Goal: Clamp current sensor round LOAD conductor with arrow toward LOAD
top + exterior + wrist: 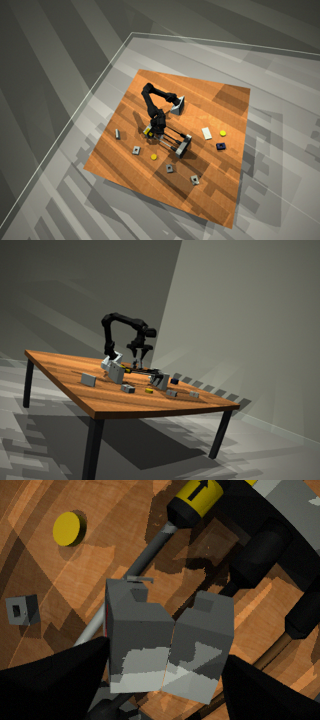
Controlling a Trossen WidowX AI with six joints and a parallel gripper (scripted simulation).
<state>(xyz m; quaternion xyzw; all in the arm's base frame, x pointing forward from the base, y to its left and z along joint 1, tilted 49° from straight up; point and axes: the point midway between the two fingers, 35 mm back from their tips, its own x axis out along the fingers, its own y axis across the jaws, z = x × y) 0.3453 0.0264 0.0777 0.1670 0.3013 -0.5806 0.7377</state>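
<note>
My gripper (158, 132) (138, 360) (167, 656) is shut on the grey split-core sensor (167, 640) (139, 364). Its two halves stand in a shallow V, still apart at the far side. It hangs just over the conductor rack near the end block with the yellow LOAD label (149, 132). The grey conductor (127, 576) with a yellow arrow sleeve (196, 496) runs under the sensor's left half. A black and a brown conductor lie to the right. I cannot see the sensor's own arrow.
The rack's far end block (183, 145) (162, 380) stands opposite. On the table lie grey blocks with holes (136, 149) (169, 168) (194, 179), a grey slab (117, 133), yellow discs (153, 156) (222, 133) (68, 528), a white plate (206, 133) and a navy block (220, 144).
</note>
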